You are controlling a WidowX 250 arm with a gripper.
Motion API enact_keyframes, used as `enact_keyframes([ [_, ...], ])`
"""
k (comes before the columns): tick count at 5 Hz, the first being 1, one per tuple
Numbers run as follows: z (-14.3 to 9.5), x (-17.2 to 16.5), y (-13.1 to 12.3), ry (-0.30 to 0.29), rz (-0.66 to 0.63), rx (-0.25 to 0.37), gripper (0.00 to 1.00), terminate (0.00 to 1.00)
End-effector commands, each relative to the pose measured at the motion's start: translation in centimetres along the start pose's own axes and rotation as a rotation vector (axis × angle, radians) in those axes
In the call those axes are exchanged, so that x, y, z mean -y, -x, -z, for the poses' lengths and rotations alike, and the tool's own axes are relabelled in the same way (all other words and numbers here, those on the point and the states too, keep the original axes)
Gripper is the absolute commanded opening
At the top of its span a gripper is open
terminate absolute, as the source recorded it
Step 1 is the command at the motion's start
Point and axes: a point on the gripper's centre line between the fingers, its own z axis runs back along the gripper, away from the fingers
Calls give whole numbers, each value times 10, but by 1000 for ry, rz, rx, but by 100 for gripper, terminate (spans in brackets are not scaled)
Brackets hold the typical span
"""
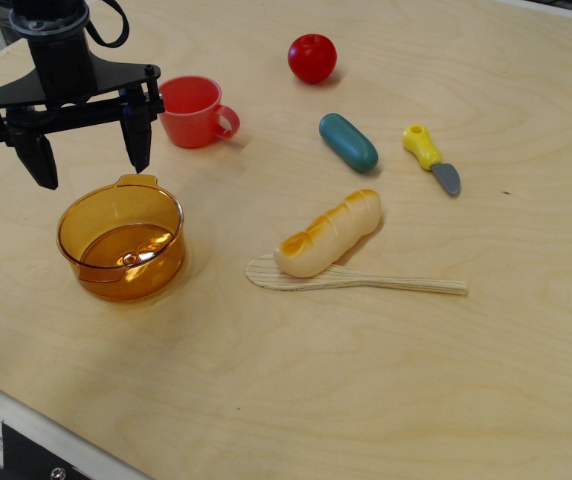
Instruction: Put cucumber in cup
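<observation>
Hand state: your hand hung with its two black fingers spread wide and nothing between them; it gripped nothing.
Hand position: it hovered above the far rim of the orange pot, with the cup just beside its right-of-picture finger.
Cucumber location: the cucumber lay flat on the desk, well apart from your hand, off toward the right of the picture and at about the same depth as the fingertips.
Cucumber long axis: it ran diagonally, one rounded end up and toward the hand, the other down and away; you would likely have needed to close across its short width.
What lay between: the cup sat between your hand and the cucumber, so a straight sideways sweep looked likely to clip the cup's handle unless you stayed high.
Neighbours of the cucumber: the toy knife was to its right and the bread loaf just below it in the picture, neither touching it.
Task progress: the cucumber was untouched and the cup stood upright and empty.
</observation>
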Motion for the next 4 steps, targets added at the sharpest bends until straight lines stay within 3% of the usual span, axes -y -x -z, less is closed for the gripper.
enact_keyframes([
  [1,0,0,0,0,0,0,100,0],
  [2,-16,18,-1,-13,-59,46,100,0],
  [4,-14,67,-5,-9,-147,33,100,0],
])
